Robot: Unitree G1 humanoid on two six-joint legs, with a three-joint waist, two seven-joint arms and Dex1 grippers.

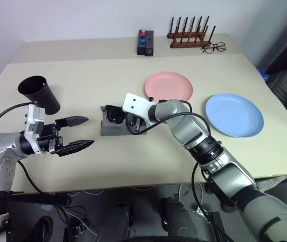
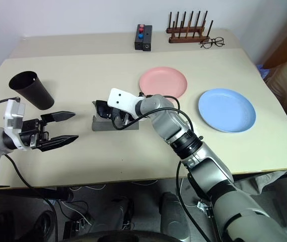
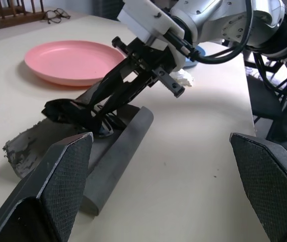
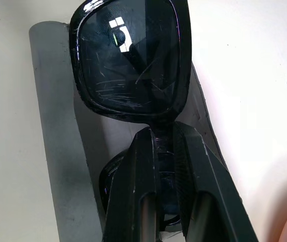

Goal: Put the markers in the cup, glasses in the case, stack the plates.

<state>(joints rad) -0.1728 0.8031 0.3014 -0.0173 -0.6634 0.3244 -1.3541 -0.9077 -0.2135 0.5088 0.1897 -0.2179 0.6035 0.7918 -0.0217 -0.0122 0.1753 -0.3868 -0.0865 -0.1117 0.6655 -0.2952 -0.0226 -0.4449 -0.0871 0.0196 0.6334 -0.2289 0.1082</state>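
Sunglasses are sitting pinched in my right pincer, hanging over the open grey case mid-counter. My left pincer is hovering wide and empty left of the case. Black cup is standing far left; pink plate and blue plate are lying apart on the right.

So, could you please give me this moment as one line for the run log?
right gripper: shut on sunglasses, over open case | left gripper: open, empty | cup: upright | plates: unstacked
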